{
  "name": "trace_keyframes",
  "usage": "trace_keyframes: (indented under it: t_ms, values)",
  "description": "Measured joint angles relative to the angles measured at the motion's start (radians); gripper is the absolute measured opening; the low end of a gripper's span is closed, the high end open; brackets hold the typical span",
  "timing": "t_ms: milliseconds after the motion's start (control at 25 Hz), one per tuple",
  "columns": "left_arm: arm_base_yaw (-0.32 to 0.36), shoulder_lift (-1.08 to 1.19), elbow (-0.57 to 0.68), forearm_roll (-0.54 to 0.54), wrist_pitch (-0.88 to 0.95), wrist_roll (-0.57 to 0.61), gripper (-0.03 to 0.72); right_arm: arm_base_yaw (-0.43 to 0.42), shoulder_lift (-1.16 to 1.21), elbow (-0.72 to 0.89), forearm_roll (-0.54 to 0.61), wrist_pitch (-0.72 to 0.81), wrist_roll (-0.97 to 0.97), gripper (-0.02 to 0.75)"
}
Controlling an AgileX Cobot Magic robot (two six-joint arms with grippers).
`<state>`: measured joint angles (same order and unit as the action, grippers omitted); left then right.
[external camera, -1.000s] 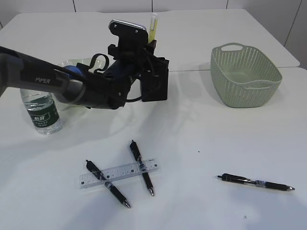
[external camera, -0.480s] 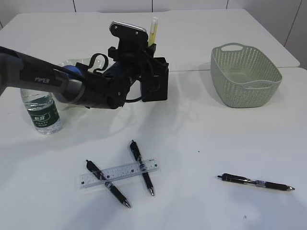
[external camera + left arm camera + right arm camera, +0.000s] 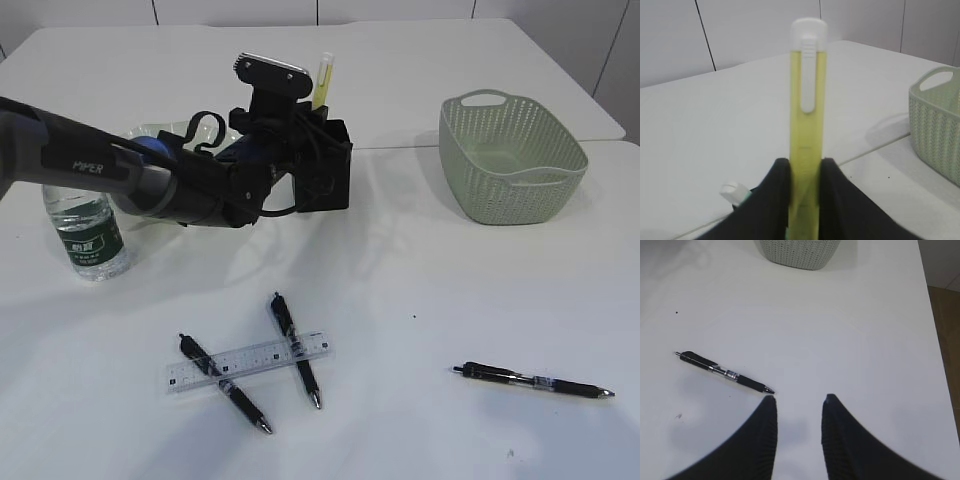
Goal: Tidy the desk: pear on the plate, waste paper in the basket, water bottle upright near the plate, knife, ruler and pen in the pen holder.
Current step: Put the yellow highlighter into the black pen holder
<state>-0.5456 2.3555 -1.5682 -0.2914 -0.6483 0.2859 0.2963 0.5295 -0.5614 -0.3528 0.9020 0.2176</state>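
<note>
White tabletop [image 3: 420, 280]: left claw [image 3: 805, 175] pinches the yellow knife [image 3: 808, 125] upright over the black pen holder [image 3: 325, 170], ready for insertion; right claw [image 3: 797, 405] hangs spread and empty.

My left arm [image 3: 110, 170] enters from the left edge of the exterior frame as a dark grey tube marked "PIPER" in white lettering, followed by a lighter grey joint section. A blue detail shows near the wrist. Black cables loop over the wrist housing. A silver-topped camera module sits on a black bracket at upper centre. In the wrist frames, the left end effector [image 3: 805, 195] and right end effector [image 3: 797, 435] each show two matte black, tapered, curved fingers [image 3: 757, 440] with a finely ribbed texture.
</note>
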Motion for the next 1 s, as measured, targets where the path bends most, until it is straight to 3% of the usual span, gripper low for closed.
trace_keyframes:
  t_ms: [1000]
  values:
    - [0.0,0.0,0.0,-0.002,0.059,0.0,0.127,0.0,0.0,0.0,0.0,-0.002,0.001,0.26]
